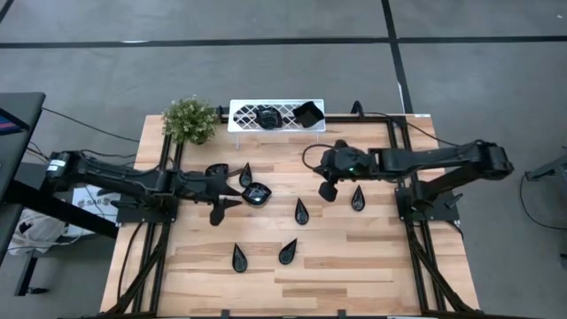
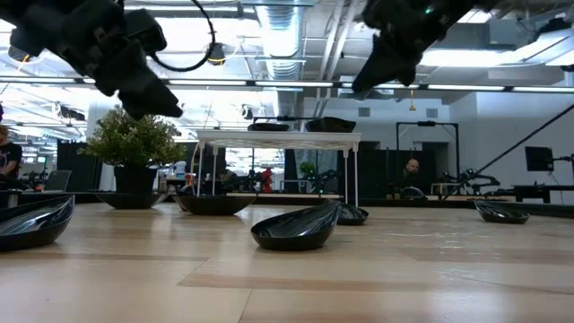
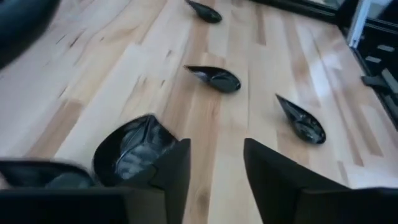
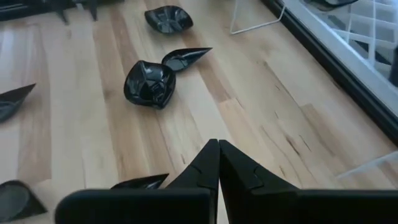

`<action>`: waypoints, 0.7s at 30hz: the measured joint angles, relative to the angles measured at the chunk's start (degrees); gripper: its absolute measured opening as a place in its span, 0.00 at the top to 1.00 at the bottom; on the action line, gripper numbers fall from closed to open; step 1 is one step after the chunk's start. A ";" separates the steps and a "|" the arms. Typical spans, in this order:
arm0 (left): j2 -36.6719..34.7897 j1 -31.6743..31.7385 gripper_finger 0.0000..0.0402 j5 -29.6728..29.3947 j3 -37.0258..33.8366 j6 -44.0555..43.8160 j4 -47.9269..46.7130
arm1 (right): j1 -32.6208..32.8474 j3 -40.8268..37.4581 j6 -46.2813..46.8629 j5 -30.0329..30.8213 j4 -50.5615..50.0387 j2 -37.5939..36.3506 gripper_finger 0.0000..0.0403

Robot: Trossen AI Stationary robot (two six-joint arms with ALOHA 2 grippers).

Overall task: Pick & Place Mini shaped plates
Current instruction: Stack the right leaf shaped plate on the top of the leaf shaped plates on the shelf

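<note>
- The left arm is reaching in from the left edge toward the middle of the tabletop (image 1: 354, 266), its left end effector (image 3: 216, 163) hanging raised with both fingers spread apart.
- The right arm is stretching in from the right, its right end effector (image 4: 218, 163) hanging raised with fingers pressed together.

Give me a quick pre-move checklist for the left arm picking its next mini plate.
1. Left pincer open and empty: ok, fingers apart with bare wood between them.
2. Target close: ok, a roundish black plate lies on the table beside one finger.
3. Pincer centred on that plate: not ok, the plate sits off to one side of the gap.
4. Right pincer out of the way: ok, shut, empty, on its own half near a teardrop plate.
5. White lattice tray has room: ok, two plates on it, bare lattice left.
</note>
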 joint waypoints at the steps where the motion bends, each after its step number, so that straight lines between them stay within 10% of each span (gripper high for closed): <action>1: 1.14 -0.21 0.61 0.00 0.04 0.71 1.26 | -0.03 0.00 0.00 0.00 0.77 0.91 1.00; 21: 15.95 0.34 0.55 -0.93 0.01 10.67 13.08 | -0.04 0.04 -1.95 -0.45 13.29 6.54 1.00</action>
